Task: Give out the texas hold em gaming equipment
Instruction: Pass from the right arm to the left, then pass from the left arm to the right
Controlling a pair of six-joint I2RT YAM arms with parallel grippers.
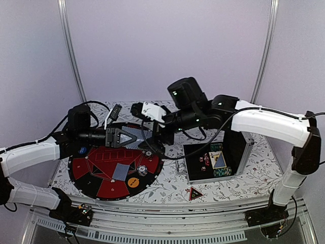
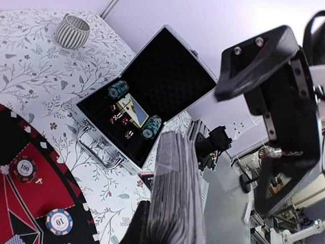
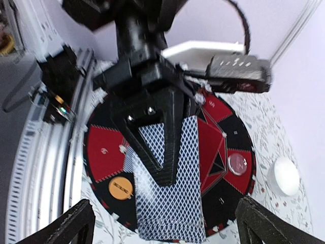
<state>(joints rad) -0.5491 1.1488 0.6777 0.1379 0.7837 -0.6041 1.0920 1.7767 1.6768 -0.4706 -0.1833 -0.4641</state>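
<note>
- The left claw (image 3: 165,178) is pinched tight on one end of the deck of playing cards (image 3: 189,168), with one black finger flat across the patterned back; the deck hangs in the air above the far edge of the round red-and-black mat (image 1: 99,162), over the left half of the table (image 1: 167,190).
- The right claw (image 3: 163,208) stands spread wide and holds nothing; from its own wrist view the deck's free end lies between its fingers, touching neither as far as I can tell.
- On the mat below lie a single card (image 1: 121,172), an orange button disc (image 1: 133,182) near the mat's near edge, and a pale disc (image 1: 142,170) beside the card; the open metal case (image 1: 195,170) sits on the right half of the table with more chips and cards inside; the red triangular marker (image 1: 195,193) lies by the table's near edge, just in front of the case.
- What worries me: the deck is a loose stack gripped at one end only; a jolt or a tilt could let cards slide out and scatter over the mat, knocking the discs out of place.
- The two claws are very close together; if the right one pulls away crookedly, a finger could clip the deck's free end and fan it.
- Peeling off one card at a time looks awkward against so firm a pinch; two may come away together.
</note>
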